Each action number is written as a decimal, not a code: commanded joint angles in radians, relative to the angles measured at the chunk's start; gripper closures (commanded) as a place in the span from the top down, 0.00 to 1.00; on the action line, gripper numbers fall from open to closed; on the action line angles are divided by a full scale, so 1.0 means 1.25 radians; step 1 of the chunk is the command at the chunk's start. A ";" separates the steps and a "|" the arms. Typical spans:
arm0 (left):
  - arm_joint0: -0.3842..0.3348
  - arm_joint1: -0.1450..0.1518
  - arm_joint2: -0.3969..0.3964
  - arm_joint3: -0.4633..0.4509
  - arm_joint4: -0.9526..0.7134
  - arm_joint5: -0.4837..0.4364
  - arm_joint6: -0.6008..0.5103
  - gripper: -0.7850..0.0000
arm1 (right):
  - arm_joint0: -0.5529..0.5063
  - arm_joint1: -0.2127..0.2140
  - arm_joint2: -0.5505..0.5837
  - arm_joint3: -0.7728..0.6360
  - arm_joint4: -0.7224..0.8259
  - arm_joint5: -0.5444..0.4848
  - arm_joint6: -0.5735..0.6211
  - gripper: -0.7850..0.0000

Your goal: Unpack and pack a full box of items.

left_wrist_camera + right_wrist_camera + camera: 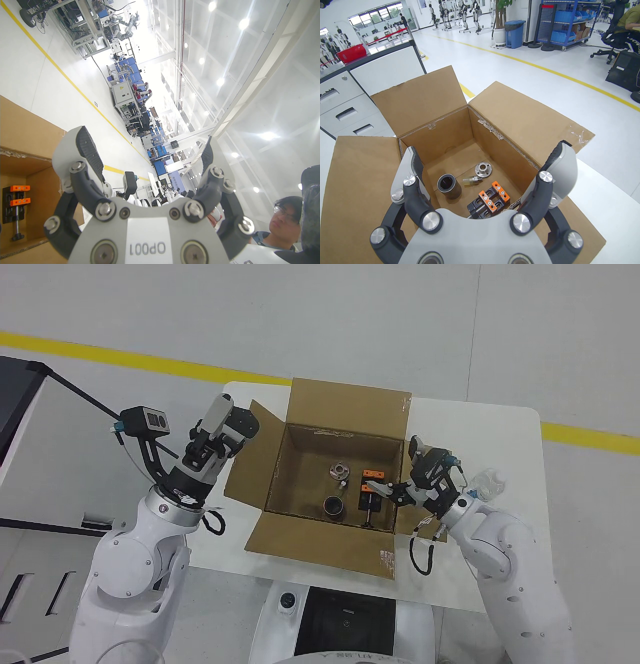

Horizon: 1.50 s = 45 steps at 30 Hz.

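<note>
White table [505,429] in a big factory hall, open cardboard box [348,402] in the middle, flaps folded out. Task items lie on the box floor: black sleeve [449,187], apparently standing on end, small pale fitting [469,180] just beside it, metal flange [482,170] farther from the robot, orange-and-black vise [492,200] by the right wall. Right gripper [487,147] hovers over the box's right rim, fingers spread wide, nothing in them, vise roughly below. Left gripper [146,140] sits outside the box by the left flap, tilted up at the ceiling, fingers apart too, empty. A clear item [490,479] lies on the table by the right arm, too small to name.

Risks, as a guess: a straight descent could snag a finger on the right wall or flap and drag the box, since neither arm holds it down. Vise looks heavy and lopsided with its screw handle, so an off-centre pinch may let it swing or slip. Sleeve may topple from a nudge. Fitting and sleeve are close, so one grab could catch both.
</note>
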 commanded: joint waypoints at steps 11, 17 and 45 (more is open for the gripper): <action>0.011 0.000 0.013 -0.004 -0.018 0.007 -0.010 0.42 | 0.003 -0.001 -0.012 0.026 0.083 -0.019 -0.001 0.46; 0.011 0.000 0.013 -0.004 -0.018 0.007 -0.010 0.42 | 0.003 -0.001 -0.012 0.026 0.083 -0.019 -0.001 0.46; 0.034 0.001 -0.109 0.029 -0.037 -0.034 0.017 1.00 | 0.176 0.002 -0.181 0.112 0.114 -0.059 0.325 0.96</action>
